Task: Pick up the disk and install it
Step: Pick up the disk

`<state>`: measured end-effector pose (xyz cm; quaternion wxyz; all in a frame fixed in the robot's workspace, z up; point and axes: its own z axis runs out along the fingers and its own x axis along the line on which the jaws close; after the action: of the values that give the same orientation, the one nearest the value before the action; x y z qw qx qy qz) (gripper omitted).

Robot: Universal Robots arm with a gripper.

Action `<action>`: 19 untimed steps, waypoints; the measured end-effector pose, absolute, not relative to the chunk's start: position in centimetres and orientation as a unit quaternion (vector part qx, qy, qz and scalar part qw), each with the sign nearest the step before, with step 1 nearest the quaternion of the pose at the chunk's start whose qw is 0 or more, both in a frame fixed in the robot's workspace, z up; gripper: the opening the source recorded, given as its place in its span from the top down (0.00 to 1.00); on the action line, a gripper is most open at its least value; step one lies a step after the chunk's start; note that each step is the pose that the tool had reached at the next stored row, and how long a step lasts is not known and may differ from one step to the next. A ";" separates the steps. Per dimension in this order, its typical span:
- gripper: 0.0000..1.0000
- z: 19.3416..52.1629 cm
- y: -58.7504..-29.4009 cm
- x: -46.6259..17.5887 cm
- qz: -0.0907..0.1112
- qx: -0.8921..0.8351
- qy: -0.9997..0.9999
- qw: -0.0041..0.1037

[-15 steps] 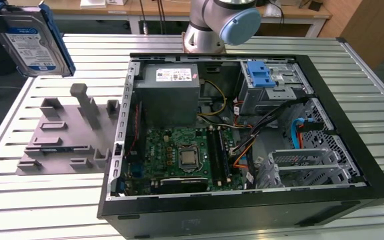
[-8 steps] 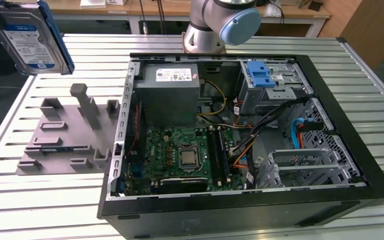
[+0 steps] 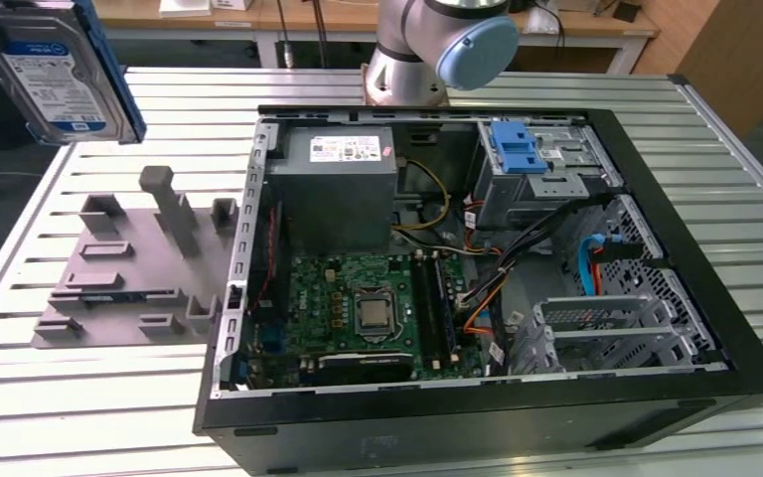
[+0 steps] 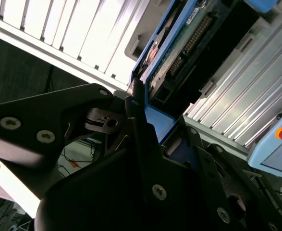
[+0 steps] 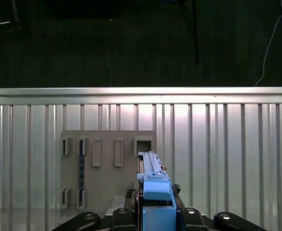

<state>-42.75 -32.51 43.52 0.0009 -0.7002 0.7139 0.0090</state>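
Holding the disk (image 3: 53,75) raised at the exterior view's far left, above the grey fixture plate (image 3: 116,288) on the slatted worktop (image 3: 90,417) and well apart from the open computer case (image 3: 488,417), with the hand (image 4: 156,120) part open, gripping the blue carrier bracket (image 5: 155,190). For a sound carry, probably best to grip squarely on the bracket rails rather than the circuit board side, hold the drive untilted, and clear the case wall with margin. Note the white-and-blue label on the disk face and the white sticker on the grey box (image 3: 342,189) inside the case; print too fine to read.
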 end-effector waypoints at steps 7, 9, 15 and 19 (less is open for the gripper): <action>0.64 44.1 -32.5 -42.8 0.009 -0.700 0.714 0.001; 0.64 44.2 -32.5 -42.7 0.009 -0.700 0.714 0.001; 0.64 44.6 -32.5 -42.7 0.009 -0.700 0.714 0.001; 0.64 44.9 -32.5 -42.7 0.009 -0.700 0.714 0.001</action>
<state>-42.75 -32.52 44.87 0.0009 -0.7002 0.7139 0.0090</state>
